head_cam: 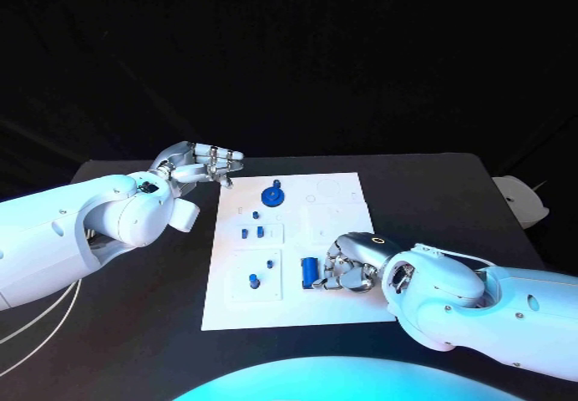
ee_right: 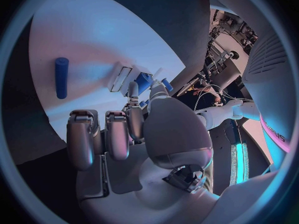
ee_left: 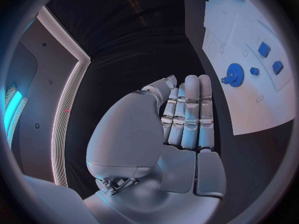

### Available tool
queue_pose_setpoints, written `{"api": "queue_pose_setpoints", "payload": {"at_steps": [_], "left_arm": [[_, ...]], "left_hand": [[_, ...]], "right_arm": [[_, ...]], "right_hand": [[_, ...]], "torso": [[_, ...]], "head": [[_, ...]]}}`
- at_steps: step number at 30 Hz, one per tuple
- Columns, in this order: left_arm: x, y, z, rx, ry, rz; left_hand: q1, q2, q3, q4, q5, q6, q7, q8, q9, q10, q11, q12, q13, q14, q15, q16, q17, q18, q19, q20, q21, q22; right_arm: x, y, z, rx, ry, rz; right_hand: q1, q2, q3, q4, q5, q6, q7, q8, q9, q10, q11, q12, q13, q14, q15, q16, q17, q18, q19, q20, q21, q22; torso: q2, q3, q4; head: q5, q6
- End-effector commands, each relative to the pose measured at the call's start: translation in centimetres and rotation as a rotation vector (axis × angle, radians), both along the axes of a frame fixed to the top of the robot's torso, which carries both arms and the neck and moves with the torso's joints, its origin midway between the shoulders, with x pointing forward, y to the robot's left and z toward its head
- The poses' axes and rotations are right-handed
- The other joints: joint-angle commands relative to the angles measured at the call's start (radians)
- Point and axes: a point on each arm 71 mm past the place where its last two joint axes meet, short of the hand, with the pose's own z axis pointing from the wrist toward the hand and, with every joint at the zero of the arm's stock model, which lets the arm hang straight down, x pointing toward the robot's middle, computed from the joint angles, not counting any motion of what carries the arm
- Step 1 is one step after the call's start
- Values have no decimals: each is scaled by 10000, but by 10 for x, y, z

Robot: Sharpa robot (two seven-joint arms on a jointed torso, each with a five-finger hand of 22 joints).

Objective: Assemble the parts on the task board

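The white task board (head_cam: 289, 292) lies mid-table. On it are a blue gear (head_cam: 275, 197) near the far edge, small blue parts (head_cam: 252, 231) mid-left, two more (head_cam: 254, 281) lower left, and a blue cylinder (head_cam: 310, 270) lying flat. My right hand (head_cam: 349, 266) hovers over the board just right of the cylinder, fingers bent downward, holding nothing. In the right wrist view the cylinder (ee_right: 61, 77) is at the right hand's thumb and fingertip. My left hand (head_cam: 199, 161) is off the board's far left corner, fingers straight and together, holding nothing. The left wrist view shows the gear (ee_left: 235, 75) beyond the left hand (ee_left: 187, 114).
Black table (head_cam: 144, 334) surrounds the board on all sides. A white object (head_cam: 524, 200) sits at the table's far right edge. The board's right half (head_cam: 337, 200) carries only faint outlines, recesses and a blue rod.
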Motion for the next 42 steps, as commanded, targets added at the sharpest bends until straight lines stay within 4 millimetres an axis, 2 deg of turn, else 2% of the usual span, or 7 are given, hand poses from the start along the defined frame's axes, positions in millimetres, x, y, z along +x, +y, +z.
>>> {"api": "queue_pose_setpoints", "payload": {"at_steps": [1,4,19,25,29,36,42], "left_arm": [[-1,-3,1,-58,-29,-205],[-1,-3,1,-61,-26,-216],[-1,-3,1,-50,-26,-187],[-1,-2,1,-47,-25,-181],[-1,-1,1,-42,-26,-169],[-1,0,1,-33,-27,-149],[-1,0,0,-31,-18,-157]], "left_hand": [[-59,36,-54,26,2,-65,10,30,-4,-64,7,58,17,-47,25,-1,-13,136,-16,71,-45,-12],[-59,36,-54,26,2,-65,10,30,-4,-64,7,58,17,-47,25,-1,-13,136,-16,71,-45,-12],[-66,40,-55,32,2,-67,11,32,-4,-70,8,63,17,-48,27,0,-14,135,-16,72,-48,-14],[-66,40,-55,32,2,-67,11,32,-4,-70,8,63,17,-48,27,0,-14,135,-16,72,-48,-14],[-66,40,-55,32,2,-67,11,32,-4,-70,8,63,17,-48,27,0,-14,135,-16,72,-48,-14],[-66,40,-55,32,2,-67,11,32,-4,-70,8,63,17,-48,27,0,-14,135,-16,72,-48,-14],[-66,40,-55,32,2,-67,11,32,-4,-70,8,63,17,-48,27,0,-14,135,-16,72,-48,-14]], "right_arm": [[2,0,-3,-209,91,146],[4,-1,-5,-298,9,123],[10,-1,-6,-363,-297,-15],[7,-6,-3,-266,-370,-86],[4,-16,2,-89,-557,-342],[7,-49,15,-98,-1016,-1069],[10,-79,19,-625,-1218,-1554]], "right_hand": [[-42,9,14,48,-55,17,1,-19,15,95,-15,59,-707,748,-33,35,1296,-89,726,-40,59,2428],[-21,70,46,67,-52,34,-8,-11,20,115,-23,99,-675,751,-37,41,1307,-93,733,-40,77,2433],[15,264,138,150,-10,62,-29,0,30,150,-41,155,-625,752,-54,45,1313,-97,742,-50,98,2439],[32,203,114,144,14,41,-25,-11,30,128,-41,95,-665,745,-56,25,1279,-85,720,-52,46,2424],[85,114,89,130,68,-51,6,-64,16,50,-19,-76,-779,721,-44,-38,1173,-56,662,-49,-91,2384],[395,-138,77,50,-48,-448,222,-482,-150,-79,157,-295,-900,680,88,-152,1003,-5,549,43,-347,2311],[478,-192,80,25,-93,-462,255,-576,-192,-143,186,-434,-992,662,118,-199,931,16,505,72,-448,2283]], "torso": [[10,-4,17],[12,6,23],[-8,3,7],[3,3,-1],[-5,-7,-3],[-17,-8,-7],[-11,-4,-5]], "head": [[-20,9],[2,3],[15,0],[11,24],[-3,31],[-177,68],[-319,94]]}}
